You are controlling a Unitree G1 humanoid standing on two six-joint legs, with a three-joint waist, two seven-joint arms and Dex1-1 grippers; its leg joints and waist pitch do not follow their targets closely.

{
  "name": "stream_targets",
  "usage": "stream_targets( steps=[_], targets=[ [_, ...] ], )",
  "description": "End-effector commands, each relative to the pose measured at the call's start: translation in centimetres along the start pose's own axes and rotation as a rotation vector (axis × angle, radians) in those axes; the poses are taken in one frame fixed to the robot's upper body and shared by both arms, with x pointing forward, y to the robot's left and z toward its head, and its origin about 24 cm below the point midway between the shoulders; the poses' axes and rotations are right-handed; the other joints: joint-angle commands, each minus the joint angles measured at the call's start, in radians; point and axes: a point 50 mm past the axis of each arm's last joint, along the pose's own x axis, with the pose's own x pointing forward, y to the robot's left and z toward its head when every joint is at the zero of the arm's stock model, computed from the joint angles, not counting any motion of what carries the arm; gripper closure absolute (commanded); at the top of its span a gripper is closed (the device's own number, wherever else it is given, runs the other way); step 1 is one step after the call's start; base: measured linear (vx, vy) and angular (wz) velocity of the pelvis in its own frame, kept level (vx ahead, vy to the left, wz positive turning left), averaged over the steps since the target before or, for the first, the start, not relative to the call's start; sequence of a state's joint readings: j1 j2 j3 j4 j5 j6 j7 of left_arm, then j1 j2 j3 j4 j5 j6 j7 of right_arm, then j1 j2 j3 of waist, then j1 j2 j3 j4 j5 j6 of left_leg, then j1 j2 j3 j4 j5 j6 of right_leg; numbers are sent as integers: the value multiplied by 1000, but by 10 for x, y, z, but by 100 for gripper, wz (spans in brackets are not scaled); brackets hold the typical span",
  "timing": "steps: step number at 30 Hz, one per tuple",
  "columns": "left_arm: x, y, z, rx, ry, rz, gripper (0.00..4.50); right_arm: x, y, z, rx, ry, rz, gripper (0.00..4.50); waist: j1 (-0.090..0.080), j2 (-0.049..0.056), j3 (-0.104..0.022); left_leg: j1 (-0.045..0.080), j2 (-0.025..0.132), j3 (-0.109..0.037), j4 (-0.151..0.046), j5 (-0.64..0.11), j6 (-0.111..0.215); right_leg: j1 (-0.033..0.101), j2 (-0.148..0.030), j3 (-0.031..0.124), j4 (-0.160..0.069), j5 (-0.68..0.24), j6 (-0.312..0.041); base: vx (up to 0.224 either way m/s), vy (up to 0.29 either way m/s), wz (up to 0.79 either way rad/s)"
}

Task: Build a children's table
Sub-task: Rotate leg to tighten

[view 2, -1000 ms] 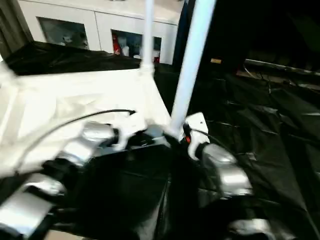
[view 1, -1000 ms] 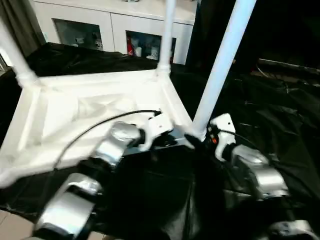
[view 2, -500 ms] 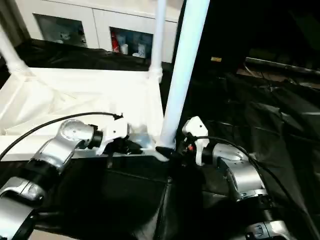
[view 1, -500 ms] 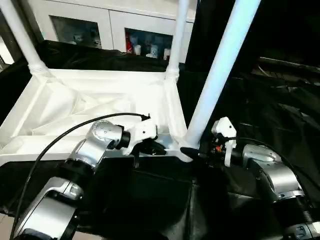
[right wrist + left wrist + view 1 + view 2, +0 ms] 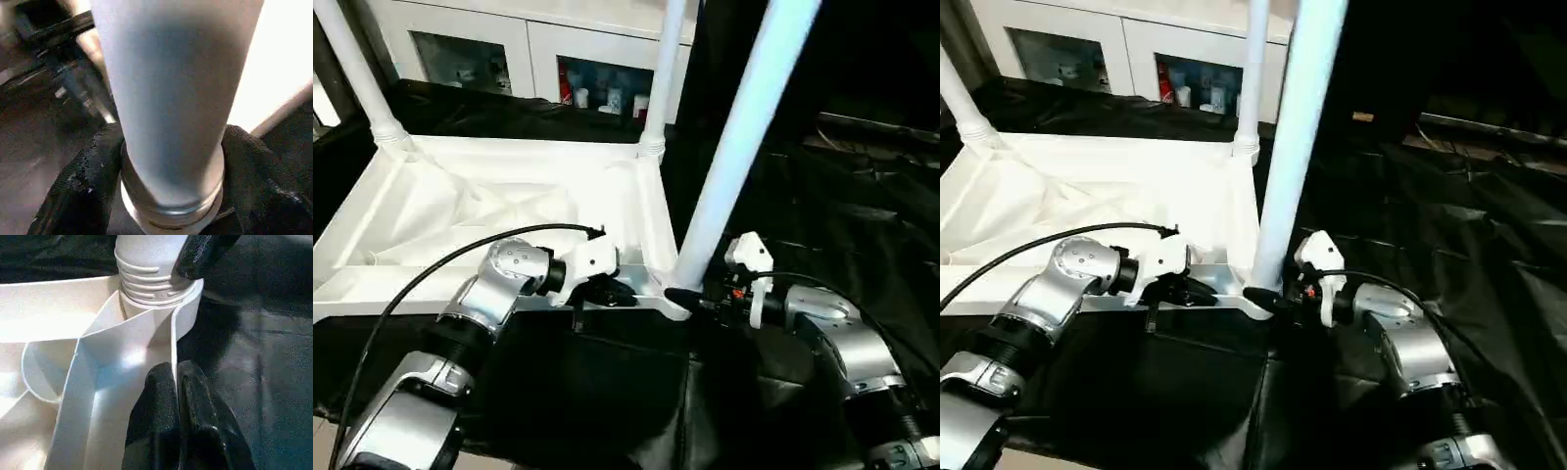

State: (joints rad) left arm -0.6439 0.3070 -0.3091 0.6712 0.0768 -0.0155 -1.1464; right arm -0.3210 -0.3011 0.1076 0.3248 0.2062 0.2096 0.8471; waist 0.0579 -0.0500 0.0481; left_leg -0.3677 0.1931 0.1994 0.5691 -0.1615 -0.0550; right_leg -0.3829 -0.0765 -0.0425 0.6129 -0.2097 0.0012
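Black sheeting (image 5: 862, 206) covers the work surface, with a white cabinet (image 5: 509, 49) with glass doors across the top of the frame. On the sheeting, at centre left, the children's table top (image 5: 489, 211) lies upside down, its ribbed underside facing up. Three legs stand in its corner sockets: one at the upper left (image 5: 357, 73), one at the upper centre (image 5: 661, 78), and a near leg (image 5: 734, 157) rising from the lower centre corner to the top right of the frame.

The left gripper (image 5: 177, 377), fingers pressed together, pinches the thin rim wall of the top just beside that near corner socket. The right gripper (image 5: 171, 161) is clamped around the near leg at its collared base, one black finger (image 5: 85, 181) on each side of the tube, right above the socket.
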Motion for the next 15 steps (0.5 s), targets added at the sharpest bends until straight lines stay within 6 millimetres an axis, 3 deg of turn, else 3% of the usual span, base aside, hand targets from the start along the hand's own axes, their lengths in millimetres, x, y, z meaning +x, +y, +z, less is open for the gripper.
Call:
stream_targets(
  steps=[1, 2, 4, 5, 9, 10, 12, 15],
  targets=[
    [10, 8, 1, -65, 6, 133, 450, 7, -2, -16, 67, 64, -127, 178, 2, -2, -53, 21, 41, -20, -60, -273, 6, 24, -69, 39, -84, -244, -214, 0, 0, 0],
    [16, 10, 3, -83, 5, 175, 450, 11, -2, -19, 104, 60, -193, 178, -1, 0, -50, 23, 43, -22, -64, -300, -12, 21, -68, 40, -90, -301, -194, 0, 0, 0],
    [23, 11, 6, -99, 2, 208, 450, 15, -2, -21, 141, 57, -252, 178, -2, -3, -50, 23, 43, -25, -66, -322, -19, 21, -70, 39, -94, -333, -182, 0, 0, 0],
    [34, 11, 12, -123, -7, 237, 450, 22, -1, -24, 198, 51, -332, 178, -5, 1, -49, 24, 43, -24, -68, -328, -26, 15, -68, 42, -96, -331, -173, 0, 0, 0],
    [60, 3, 28, -135, -32, 227, 450, 40, 4, -26, 287, 54, -460, 178, -4, -2, -49, 25, 40, -25, -67, -335, -26, 15, -70, 43, -101, -348, -162, 0, 0, 0],
    [66, -1, 33, -123, -42, 203, 450, 44, 7, -23, 260, 46, -449, 178, -6, 7, -49, 26, 40, -26, -68, -349, -30, 12, -68, 44, -105, -350, -158, 0, 0, 0],
    [71, -4, 36, -104, -52, 176, 450, 49, 12, -18, 219, 31, -424, 122, -4, 10, -51, 26, 39, -26, -68, -350, -25, 13, -67, 45, -106, -331, -150, 0, 0, 0],
    [70, -5, 34, -92, -45, 171, 450, 50, 12, -15, 213, 11, -409, 100, -2, 10, -54, 21, 38, -27, -69, -332, -13, 19, -66, 43, -102, -305, -150, 0, 0, 0]
  ],
)
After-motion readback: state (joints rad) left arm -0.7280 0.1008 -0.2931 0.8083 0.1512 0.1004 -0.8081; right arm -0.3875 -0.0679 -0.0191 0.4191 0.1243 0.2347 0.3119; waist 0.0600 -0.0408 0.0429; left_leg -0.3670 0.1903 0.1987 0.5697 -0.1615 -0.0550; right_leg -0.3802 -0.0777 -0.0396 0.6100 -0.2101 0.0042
